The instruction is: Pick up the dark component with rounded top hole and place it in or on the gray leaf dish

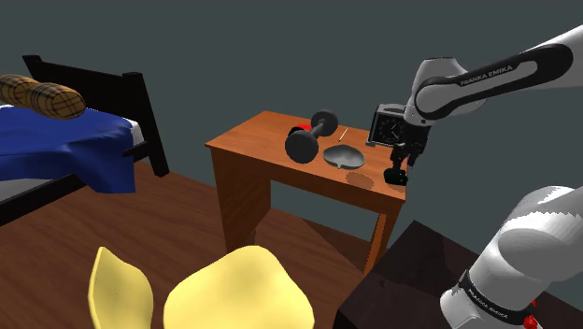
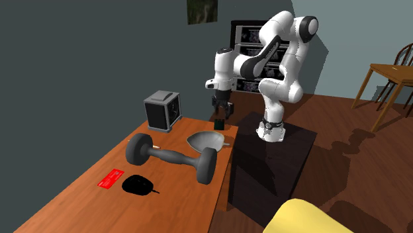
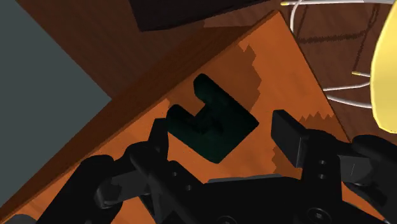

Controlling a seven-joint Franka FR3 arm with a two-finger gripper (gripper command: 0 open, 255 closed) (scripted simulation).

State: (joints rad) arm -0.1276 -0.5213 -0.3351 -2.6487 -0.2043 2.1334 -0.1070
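Note:
The dark component (image 3: pixel 213 124) is a small blackish-green block with a notch in one end. It rests on the wooden table (image 3: pixel 280 76) close to a corner. In the second exterior view the component (image 2: pixel 219 124) sits at the table's far edge, beyond the grey leaf dish (image 2: pixel 206 140). My gripper (image 3: pixel 224 137) hangs just above it, open, one finger on each side, neither clasping it. In the shoulder view the gripper (image 1: pixel 399 173) points down at the table's right end, just right of the leaf dish (image 1: pixel 343 159).
A large dark dumbbell (image 2: pixel 172 157) lies beside the dish. A grey box (image 2: pixel 162 110) stands at the table's back edge. A red card (image 2: pixel 111 178) and a black mouse-like object (image 2: pixel 138 185) lie nearer the second exterior camera. A yellow chair (image 1: pixel 238 290) and a bed (image 1: pixel 65 140) stand off the table.

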